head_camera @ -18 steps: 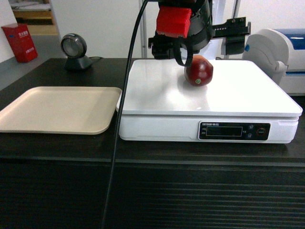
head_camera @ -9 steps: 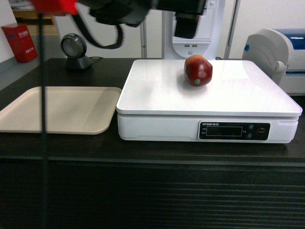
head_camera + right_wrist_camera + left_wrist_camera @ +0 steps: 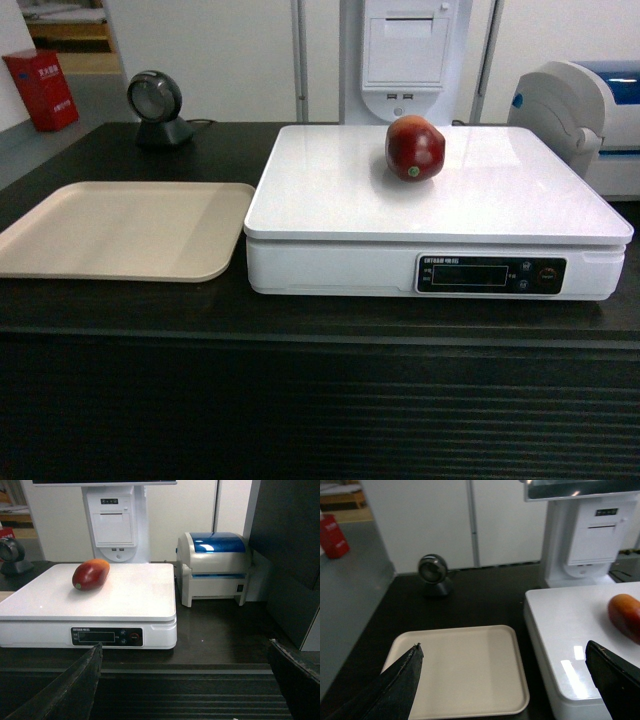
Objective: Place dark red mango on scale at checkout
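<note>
Dark red mango [image 3: 415, 149] lies free on the scale [image 3: 330, 190] atop the checkout [image 3: 300, 330], long axis running back-right, ahead-right of the spread, empty left gripper [image 3: 505, 680] and ahead-left of the equally spread right gripper [image 3: 185, 680].

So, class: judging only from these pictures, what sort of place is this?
Probably a shop checkout: a large white flat-topped electronic scale holding a dark red mango, a round barcode scanner, and a white receipt printer on a dark counter.
</note>
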Available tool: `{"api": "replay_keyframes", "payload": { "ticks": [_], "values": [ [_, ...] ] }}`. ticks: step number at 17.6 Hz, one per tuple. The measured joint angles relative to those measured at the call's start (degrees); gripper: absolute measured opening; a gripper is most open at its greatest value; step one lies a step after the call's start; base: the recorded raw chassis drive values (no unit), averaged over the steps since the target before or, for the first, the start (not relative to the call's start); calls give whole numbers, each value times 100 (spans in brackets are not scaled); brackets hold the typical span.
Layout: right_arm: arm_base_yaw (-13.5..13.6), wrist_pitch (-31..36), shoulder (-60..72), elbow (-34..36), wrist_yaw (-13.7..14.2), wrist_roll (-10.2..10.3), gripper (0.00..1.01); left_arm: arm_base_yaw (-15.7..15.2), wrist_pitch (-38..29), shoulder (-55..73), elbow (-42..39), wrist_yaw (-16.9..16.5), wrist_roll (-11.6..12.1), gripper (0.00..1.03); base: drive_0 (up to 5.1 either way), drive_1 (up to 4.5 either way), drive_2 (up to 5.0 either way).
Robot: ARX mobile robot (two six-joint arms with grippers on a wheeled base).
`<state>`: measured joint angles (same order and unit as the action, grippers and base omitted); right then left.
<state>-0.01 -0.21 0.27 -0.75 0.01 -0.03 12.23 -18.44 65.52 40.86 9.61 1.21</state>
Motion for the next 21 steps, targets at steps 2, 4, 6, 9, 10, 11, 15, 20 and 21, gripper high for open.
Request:
{"api": "replay_keyframes", "payload": {
  "ticks": [2,4,6,9,10,11,15,20,21],
  "values": [
    [0,0,0,0,0,0,98,-264,146,-675,-446,155,83,98,0,0,0],
    [0,0,0,0,0,0,98,-374,164,-1130,-678,286,275,98,0,0,0],
    [0,0,0,0,0,0,98,-463,212,-1255,-767,286,356,98,0,0,0],
    [0,0,0,0,-2,0,98,-605,-682,-1777,-1757,-310,20,68,0,0,0],
    [0,2,0,0,0,0,98,-654,-785,-1965,-2090,-424,-20,56,0,0,0],
    [0,0,0,0,0,0,98,-909,-776,-2129,-2323,-752,-48,45,0,0,0],
    [0,-2,0,0,0,0,98,-1211,-796,-2870,-3040,-962,-107,2,0,0,0],
    [0,0,0,0,-2,0,98,-1211,-586,-3482,-3460,-960,-105,2,0,0,0],
    [0,0,0,0,-2,0,98,-1213,-507,-3646,-3545,-960,-105,2,0,0,0]
  ]
}}
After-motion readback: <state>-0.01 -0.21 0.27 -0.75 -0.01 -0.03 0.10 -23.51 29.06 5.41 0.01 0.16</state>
